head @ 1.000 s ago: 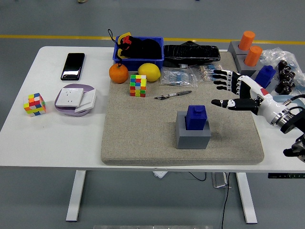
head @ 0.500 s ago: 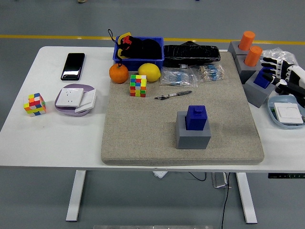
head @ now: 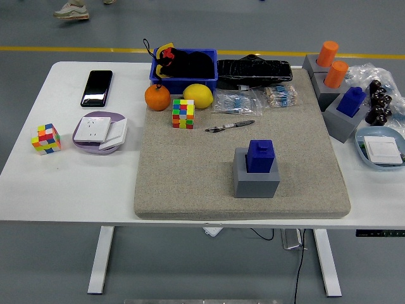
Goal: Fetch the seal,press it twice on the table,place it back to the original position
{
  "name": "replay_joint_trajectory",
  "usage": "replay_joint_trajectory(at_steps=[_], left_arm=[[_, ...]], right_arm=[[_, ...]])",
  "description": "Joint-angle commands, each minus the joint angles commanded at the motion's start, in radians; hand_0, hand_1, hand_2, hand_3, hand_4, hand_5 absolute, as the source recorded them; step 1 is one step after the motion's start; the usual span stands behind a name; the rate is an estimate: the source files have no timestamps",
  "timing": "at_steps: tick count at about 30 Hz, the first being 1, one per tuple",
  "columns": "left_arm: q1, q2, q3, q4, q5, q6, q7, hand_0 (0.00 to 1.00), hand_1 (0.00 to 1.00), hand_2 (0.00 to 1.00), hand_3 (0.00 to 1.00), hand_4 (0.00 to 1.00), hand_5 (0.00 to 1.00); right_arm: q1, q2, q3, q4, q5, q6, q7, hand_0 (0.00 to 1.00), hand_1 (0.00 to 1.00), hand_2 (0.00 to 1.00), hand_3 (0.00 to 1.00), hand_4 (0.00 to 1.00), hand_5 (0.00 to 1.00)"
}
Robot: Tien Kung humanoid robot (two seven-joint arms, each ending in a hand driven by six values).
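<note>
One blue seal (head: 260,156) sits in its grey holder (head: 255,178).

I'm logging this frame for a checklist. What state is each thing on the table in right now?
blue seal: upright, seated in its grey base on the mat
second blue seal: seated in a grey base at the mat's right edge
two orange seals: upright in grey bases
pen: lying flat
phone: flat, screen dark
blue bin: holding black items
robot hands: out of view
</note>
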Motion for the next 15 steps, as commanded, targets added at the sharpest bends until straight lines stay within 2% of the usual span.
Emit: replay_joint_trajectory(at_steps=[7, 15], left_arm=[[-0.002, 0.002, -0.006, -0.001, 0.005, 0.004, 0.002, 0.795, 0.748, 0.738, 0.777, 0.814, 0.47], [0.0, 0.005, -0.01, 0.0, 0.007, 0.005, 0.001, 0.795, 0.747, 0.738, 0.776, 0.811, 0.47]], right_arm=[[-0.029, -0.025, 0.056, -0.025, -0.087, -0.001, -0.027, 0.928, 0.894, 0.886, 0.848, 0.998, 0.802], [-0.071, -0.02, 0.136, -0.047, -0.113, 0.003, -0.046, 0.93, 0.896, 0.885, 0.847, 0.998, 0.819]])
